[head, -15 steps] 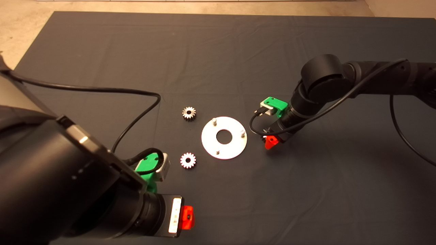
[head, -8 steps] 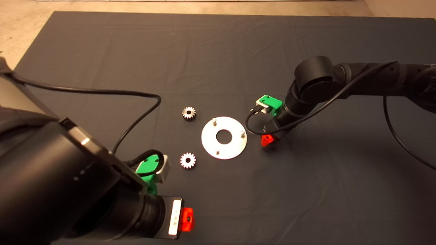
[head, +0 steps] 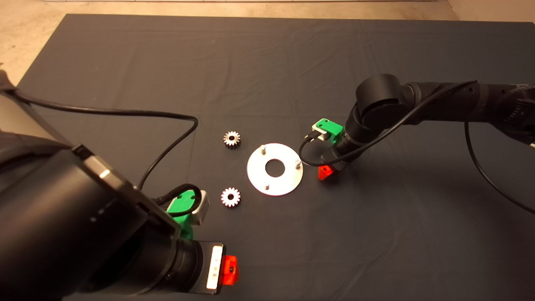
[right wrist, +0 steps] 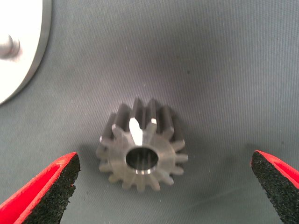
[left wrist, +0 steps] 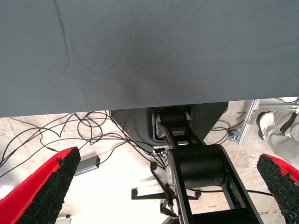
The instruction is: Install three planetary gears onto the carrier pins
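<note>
Red fingers [right wrist: 44, 189] wide apart, right gripper [right wrist: 161, 186] straddling gear [right wrist: 141, 145] (untouched).

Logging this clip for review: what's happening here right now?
The right tool hangs open beside the silver disc, its red fingers spread either side of a small gear lying flat on the mat, not gripped yet. Two more gears lie loose on the disc's other side. All three pins are bare. The left tool waits open at the near edge.

Surface: dark mat [head: 267, 62].
Lying on it: disc [head: 274, 169]; gears [head: 231, 138], [head: 230, 197], [right wrist: 141, 147], all flat, off the disc.
</note>
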Robot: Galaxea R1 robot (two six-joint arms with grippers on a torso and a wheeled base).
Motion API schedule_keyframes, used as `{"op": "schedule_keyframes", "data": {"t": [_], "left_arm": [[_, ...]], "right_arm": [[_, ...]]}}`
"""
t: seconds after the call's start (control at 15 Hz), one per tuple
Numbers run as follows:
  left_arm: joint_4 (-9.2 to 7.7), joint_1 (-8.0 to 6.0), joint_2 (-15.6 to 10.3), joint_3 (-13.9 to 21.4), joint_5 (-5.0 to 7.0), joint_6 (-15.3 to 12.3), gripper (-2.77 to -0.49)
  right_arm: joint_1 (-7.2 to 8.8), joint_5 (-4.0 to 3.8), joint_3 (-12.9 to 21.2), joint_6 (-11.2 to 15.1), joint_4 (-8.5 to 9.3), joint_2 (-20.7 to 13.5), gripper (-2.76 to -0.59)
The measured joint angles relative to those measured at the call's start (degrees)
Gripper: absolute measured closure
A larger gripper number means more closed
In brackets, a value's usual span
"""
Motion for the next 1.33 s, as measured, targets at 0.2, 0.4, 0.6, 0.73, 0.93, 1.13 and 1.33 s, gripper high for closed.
{"op": "schedule_keyframes", "data": {"t": [0.2, 0.4, 0.6, 0.73, 0.93, 1.13, 1.33], "left_arm": [[0.00, 0.00, 0.0, 0.0, 0.00, 0.2, -2.76], [0.00, 0.00, 0.0, 0.0, -0.02, 0.3, -2.76], [0.00, 0.00, 0.0, 0.0, 0.00, 0.4, -2.76], [0.00, 0.00, 0.0, 0.0, 0.00, 0.4, -2.76], [0.00, 0.00, 0.0, 0.0, 0.00, 0.4, -2.76], [0.00, 0.00, 0.0, 0.0, 0.00, 0.4, -2.76], [0.00, 0.00, 0.0, 0.0, 0.00, 0.4, -2.76]], "right_arm": [[-0.02, 0.00, -0.5, -0.2, -0.33, 0.6, -2.74], [-0.26, 0.00, -0.9, -0.2, -0.41, 1.6, -2.73], [-0.26, 0.03, -1.0, -0.1, -0.46, 2.7, -2.73], [-0.26, 0.03, -1.1, -0.1, -0.48, 2.9, -2.69], [-0.26, 0.00, -1.4, 0.0, -0.63, 2.9, -2.64], [-0.31, 0.03, -1.5, 0.1, -0.69, 3.0, -2.53], [-1.02, 0.00, -1.7, 0.1, -0.78, 3.0, -2.38]]}}
